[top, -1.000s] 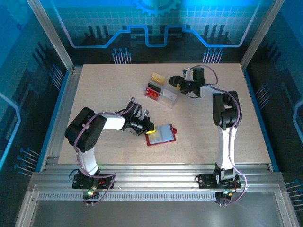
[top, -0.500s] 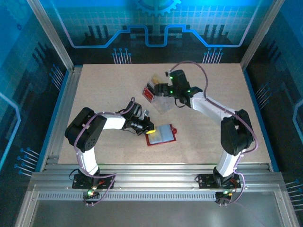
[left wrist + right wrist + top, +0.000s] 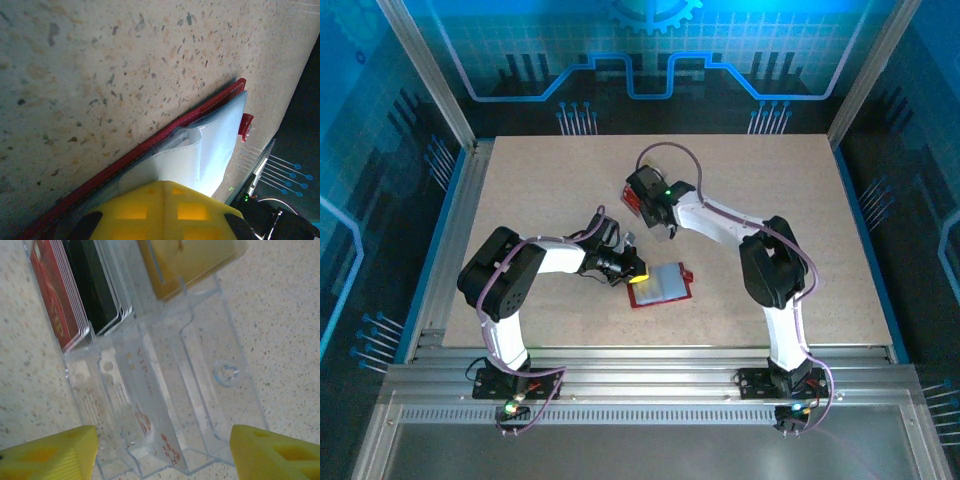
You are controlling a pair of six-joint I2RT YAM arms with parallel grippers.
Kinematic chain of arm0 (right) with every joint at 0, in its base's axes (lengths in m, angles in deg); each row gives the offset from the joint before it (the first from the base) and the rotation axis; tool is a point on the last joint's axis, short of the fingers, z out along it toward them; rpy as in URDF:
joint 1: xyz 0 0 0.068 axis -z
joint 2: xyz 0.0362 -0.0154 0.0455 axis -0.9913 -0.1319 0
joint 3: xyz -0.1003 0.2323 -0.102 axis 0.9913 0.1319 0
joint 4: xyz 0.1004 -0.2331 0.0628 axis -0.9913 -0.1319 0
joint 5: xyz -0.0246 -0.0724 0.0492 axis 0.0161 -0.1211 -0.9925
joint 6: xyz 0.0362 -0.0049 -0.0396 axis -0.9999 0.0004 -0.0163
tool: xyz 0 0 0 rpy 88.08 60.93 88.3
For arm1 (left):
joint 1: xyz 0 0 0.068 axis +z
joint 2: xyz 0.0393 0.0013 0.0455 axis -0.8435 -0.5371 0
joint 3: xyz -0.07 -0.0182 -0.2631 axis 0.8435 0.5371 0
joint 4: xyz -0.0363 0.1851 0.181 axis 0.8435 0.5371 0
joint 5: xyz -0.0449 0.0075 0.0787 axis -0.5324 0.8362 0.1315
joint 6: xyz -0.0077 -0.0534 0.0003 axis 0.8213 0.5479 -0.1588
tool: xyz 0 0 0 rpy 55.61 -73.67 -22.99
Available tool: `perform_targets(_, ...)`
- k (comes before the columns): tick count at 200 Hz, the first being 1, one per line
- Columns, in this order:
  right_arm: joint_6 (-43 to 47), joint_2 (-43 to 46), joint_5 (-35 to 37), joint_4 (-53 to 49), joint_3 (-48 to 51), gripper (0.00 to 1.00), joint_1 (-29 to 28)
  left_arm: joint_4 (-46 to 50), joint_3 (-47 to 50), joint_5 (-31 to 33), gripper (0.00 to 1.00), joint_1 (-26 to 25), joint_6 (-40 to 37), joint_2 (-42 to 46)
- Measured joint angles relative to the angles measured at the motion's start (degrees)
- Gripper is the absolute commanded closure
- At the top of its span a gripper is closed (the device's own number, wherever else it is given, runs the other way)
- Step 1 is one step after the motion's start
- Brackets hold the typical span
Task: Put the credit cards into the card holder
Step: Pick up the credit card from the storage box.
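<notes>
Blue-lit booth, glowing circuit pattern on the back wall, aluminium rails all round, and a speckled beige table (image 3: pixel 540 180) in the middle.

Over to the left claw (image 3: pixel 633 270). It's down low at the left edge of the card holder (image 3: pixel 662 285), which lies open and flat on the table near the centre, a little towards the arms. Its fingers are pressed together. From the left wrist, one yellow fingertip (image 3: pixel 165 210) sits right on the holder's near end. Whether a leaf of the holder is actually nipped between the fingers, I can't tell. The dark red rim runs diagonally across that view, with a pale lining or card inside it; which of the two, I can't say. The little red snap tab (image 3: pixel 246 127) pokes out at the far side.

Now the right claw (image 3: pixel 162 447). The arm is reaching across to the back middle of the table, and the claw is spread wide, with a yellow fingertip at each lower corner of the wrist view. It holds nothing. Between and beyond those tips lies a clear plastic box (image 3: pixel 210 370), divided into compartments. The credit cards (image 3: pixel 121 287) stand on edge in its upper-left compartment, pale ones packed beside dark and red-faced ones. A yellowish block (image 3: pixel 190 260) rests at the box's far end. The box and the card holder are well apart.
</notes>
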Motion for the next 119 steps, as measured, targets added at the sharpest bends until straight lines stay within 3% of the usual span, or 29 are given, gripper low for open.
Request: perform_targets(119, 0.9, -5.2, 7.1, -4.5, -4.1, 0.34, -0.9, -0.1, 0.0, 0.0, 0.98, 0.0, 0.0, 0.0)
